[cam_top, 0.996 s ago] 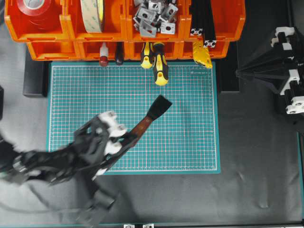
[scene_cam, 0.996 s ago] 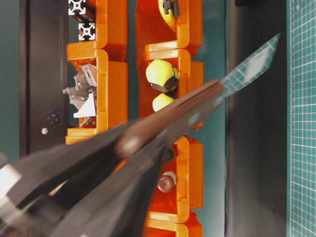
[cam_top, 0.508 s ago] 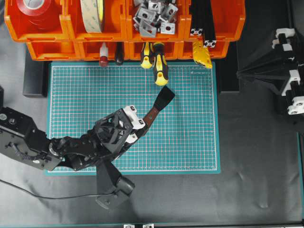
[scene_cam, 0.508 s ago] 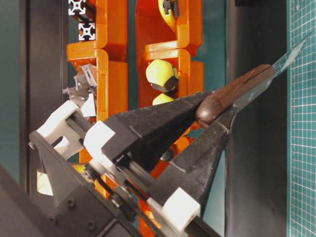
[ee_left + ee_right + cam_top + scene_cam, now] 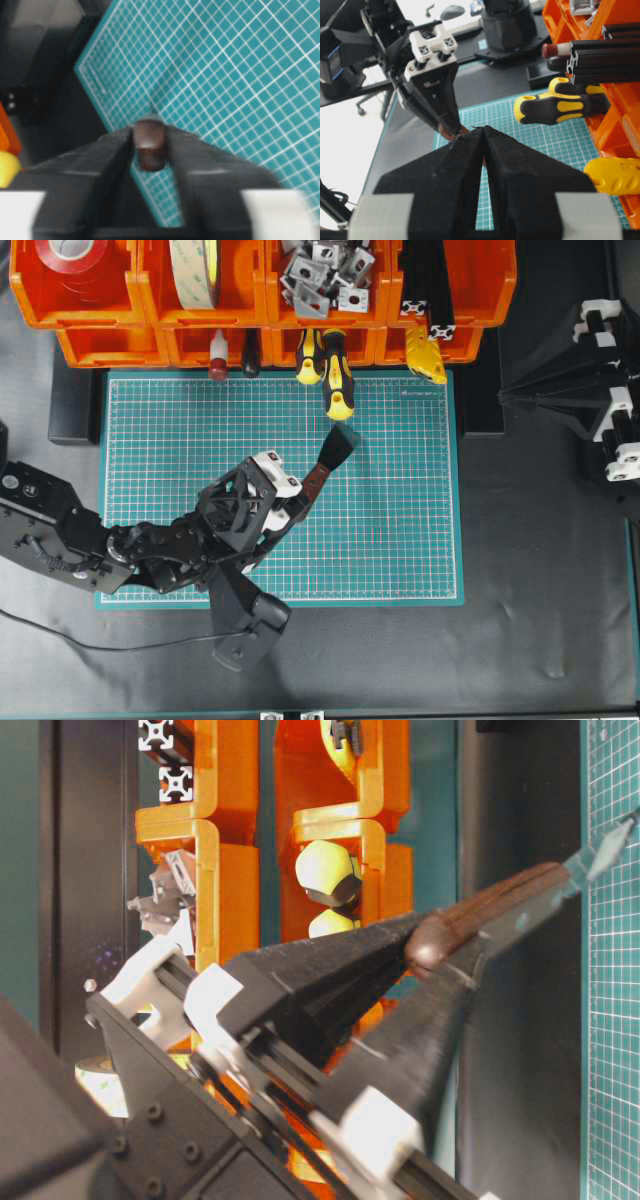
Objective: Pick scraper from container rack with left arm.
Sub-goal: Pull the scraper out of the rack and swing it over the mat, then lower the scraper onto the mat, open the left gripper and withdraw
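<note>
The scraper [image 5: 318, 478], with its brown wooden handle and dark flared blade, points up-right over the green mat [image 5: 400, 540]. My left gripper [image 5: 293, 500] is shut on its handle end. The left wrist view shows the rounded handle butt [image 5: 150, 147] pinched between both black fingers. From table level the handle [image 5: 490, 905] sticks out past the fingertips, with the blade tip low over the mat. The orange container rack [image 5: 110, 345] runs along the back. My right gripper [image 5: 482, 131] is shut and empty, parked at the right [image 5: 505, 392].
Two yellow-and-black screwdrivers [image 5: 335, 375] stick out of the rack's lower bins just beyond the blade. A red-knobbed tool [image 5: 217, 365] and a yellow part [image 5: 428, 358] also stick out. Upper bins hold tape rolls [image 5: 70, 255], metal brackets [image 5: 325, 275] and black extrusions [image 5: 425, 285].
My left arm has moved a little up-right and lower near the mat's middle, carrying the scraper toward the rack. In the last half second it has shifted slightly left. The right arm is still.
</note>
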{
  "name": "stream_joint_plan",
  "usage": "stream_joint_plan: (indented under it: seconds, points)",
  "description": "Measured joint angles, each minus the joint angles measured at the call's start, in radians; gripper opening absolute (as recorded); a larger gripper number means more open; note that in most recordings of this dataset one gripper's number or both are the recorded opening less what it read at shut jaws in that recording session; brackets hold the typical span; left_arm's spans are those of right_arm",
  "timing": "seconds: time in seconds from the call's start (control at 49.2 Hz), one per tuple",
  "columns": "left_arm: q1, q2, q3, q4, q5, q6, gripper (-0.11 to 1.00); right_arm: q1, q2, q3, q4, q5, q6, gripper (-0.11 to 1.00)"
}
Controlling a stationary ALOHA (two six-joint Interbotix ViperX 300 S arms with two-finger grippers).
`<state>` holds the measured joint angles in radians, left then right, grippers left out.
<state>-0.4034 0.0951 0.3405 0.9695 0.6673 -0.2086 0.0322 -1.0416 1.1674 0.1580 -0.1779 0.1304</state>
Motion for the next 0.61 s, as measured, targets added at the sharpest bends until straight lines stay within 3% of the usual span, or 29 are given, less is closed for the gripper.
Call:
stream_joint_plan:
  seconds: [0.102,0.203,0.345,0.406,0.467,0.61]
  points:
    - [0.000,0.000,0.008,0.000,-0.002,-0.067,0.73,0.000,-0.005,-0.002,-0.002,0.008,0.000,0.01]
    - [0.000,0.000,0.015,0.000,-0.002,-0.141,0.90,-0.002,-0.008,-0.003,0.000,0.014,0.000,0.01]
    - [-0.002,0.000,0.034,0.000,-0.003,-0.293,0.91,-0.002,-0.008,-0.005,0.000,0.015,-0.002,0.01]
    - [-0.003,0.000,0.040,-0.006,0.000,-0.393,0.91,-0.002,-0.009,-0.005,0.000,0.015,0.000,0.01]
    - [-0.008,0.000,0.044,-0.011,0.003,-0.508,0.91,-0.003,-0.009,-0.005,0.000,0.020,0.000,0.01]
    - [-0.021,-0.002,0.075,-0.012,0.002,-0.845,0.91,-0.003,-0.006,-0.005,0.000,0.026,0.000,0.01]
